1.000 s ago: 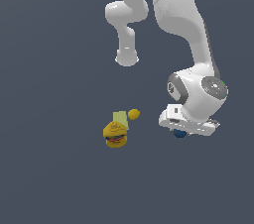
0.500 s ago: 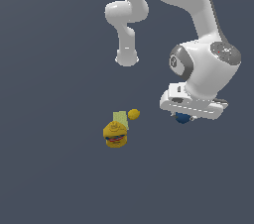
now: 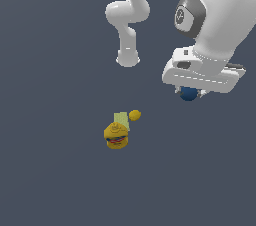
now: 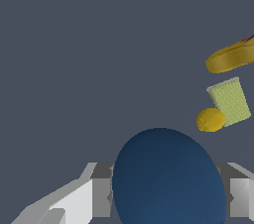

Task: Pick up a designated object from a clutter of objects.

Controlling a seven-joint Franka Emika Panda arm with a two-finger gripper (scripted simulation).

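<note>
The dark blue ball (image 3: 188, 93) hangs under the white hand at the exterior view's right, well above the floor. My gripper (image 3: 190, 93) is shut on it. In the wrist view the blue ball (image 4: 167, 178) fills the space between the two grey fingers (image 4: 97, 196). The rest of the clutter lies on the floor to the exterior view's left of the ball: a yellow burger-like lump (image 3: 116, 136), a pale green block (image 3: 121, 119) and a small yellow ball (image 3: 134, 115). The fingertips show below the hand on either side of the blue ball in the exterior view.
The arm's white base link (image 3: 128, 59) stands behind the clutter. The floor (image 3: 50, 120) is plain dark grey. In the wrist view the lump (image 4: 232, 56), block (image 4: 229, 101) and yellow ball (image 4: 210, 120) sit together far from the gripper.
The gripper has risen with the blue ball in it, moving up from the floor. The lump, green block and yellow ball have not moved.
</note>
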